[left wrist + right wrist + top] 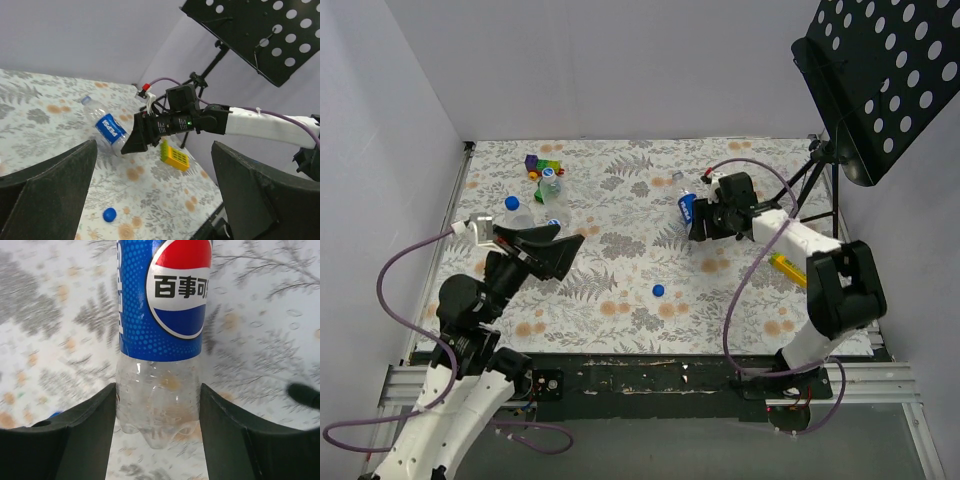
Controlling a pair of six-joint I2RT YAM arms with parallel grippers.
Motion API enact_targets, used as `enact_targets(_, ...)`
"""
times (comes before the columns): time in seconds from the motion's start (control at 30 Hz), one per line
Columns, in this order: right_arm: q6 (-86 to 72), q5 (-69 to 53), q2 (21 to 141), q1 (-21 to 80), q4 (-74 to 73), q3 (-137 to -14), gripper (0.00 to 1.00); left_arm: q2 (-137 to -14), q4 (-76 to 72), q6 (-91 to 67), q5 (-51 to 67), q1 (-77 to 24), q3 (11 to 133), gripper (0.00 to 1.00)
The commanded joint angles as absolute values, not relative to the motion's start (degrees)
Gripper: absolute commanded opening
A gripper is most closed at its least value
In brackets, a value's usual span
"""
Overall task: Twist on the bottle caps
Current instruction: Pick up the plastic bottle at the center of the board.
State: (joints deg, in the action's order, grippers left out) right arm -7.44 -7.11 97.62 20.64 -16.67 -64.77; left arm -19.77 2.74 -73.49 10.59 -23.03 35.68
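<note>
Right pincer (158,410) — clamped on the base of a clear plastic blue-labelled Pepsi bottle (165,305); its thin wall may buckle and slip free. Left pincer (154,165) — spread wide, empty.

The right arm (798,238) is stretching out low and nearly level toward the Pepsi bottle (686,207), with its elbow folding back on the side away from the bottle. The right hand (700,220) is gripping the bottle at its clear bottom end, one finger pressing against each side. The left arm (470,395) is standing well apart from the bottle, off to its left, with the wrist aiming across at it. The left hand (570,236) is holding its fingers spread wide, gripping nothing.
</note>
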Motion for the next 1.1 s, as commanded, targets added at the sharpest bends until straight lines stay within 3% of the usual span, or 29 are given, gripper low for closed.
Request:
enact_targets(0.0,-12.91,-11.68,83.26,25.21,-1.87,-55.83,0.52,-27.84,-3.86,-80.59,19.67,-22.85,38.84,0.98)
enact_targets(0.23,-22.58,-17.84,62.61,32.50,22.29,-36.50,0.51,-38.48,-8.43,-84.02,20.84,-25.04,41.57,0.98)
enact_targets(0.4,-24.43,-14.69,52.84,40.24,33.38,-28.75,0.52,-45.51,-9.14,-78.77,7.68,-39.51,43.77,0.98)
enact_targets(0.5,-23.91,-12.57,49.58,43.32,37.08,-25.76,0.52,-49.82,-9.49,-74.37,-4.78,-49.10,45.43,0.98)
enact_targets(0.63,-23.29,-10.38,46.76,45.61,40.78,-22.68,0.53,-51.85,-9.84,-73.56,-19.66,-54.05,46.58,0.98)
enact_targets(1.07,-18.46,-1.85,45.00,50.53,41.22,-19.78,0.54,-60.29,-23.37,-65.66,-26.71,-59.68,47.98,0.96)
